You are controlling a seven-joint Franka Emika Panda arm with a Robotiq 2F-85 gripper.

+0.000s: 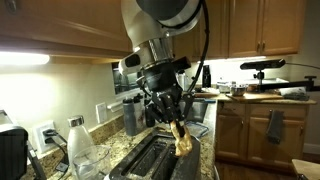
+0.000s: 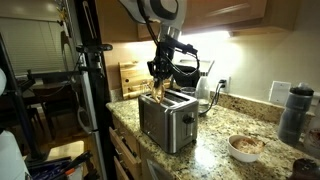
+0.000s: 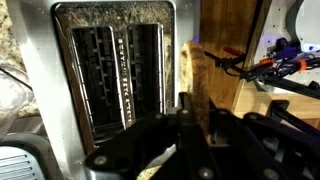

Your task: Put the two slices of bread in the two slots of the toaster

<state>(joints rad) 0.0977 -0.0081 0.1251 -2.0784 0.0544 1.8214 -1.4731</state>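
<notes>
Speckled granite counter (image 2: 212, 156) under toaster (image 2: 165, 125), wooden cabinets (image 1: 265, 25)

From where I stand the toaster (image 2: 167, 122) is shiny silver metal, its two slots (image 3: 120, 70) dark inside with pale wire guides, and the bread slice (image 1: 183, 140) in the black gripper (image 1: 176, 122) is golden-brown. The countertop (image 2: 215, 152) is granite speckled in tan, brown and black. The cabinets (image 1: 262, 25) are warm honey-brown wood and the bowl (image 2: 245, 156) is white.
</notes>
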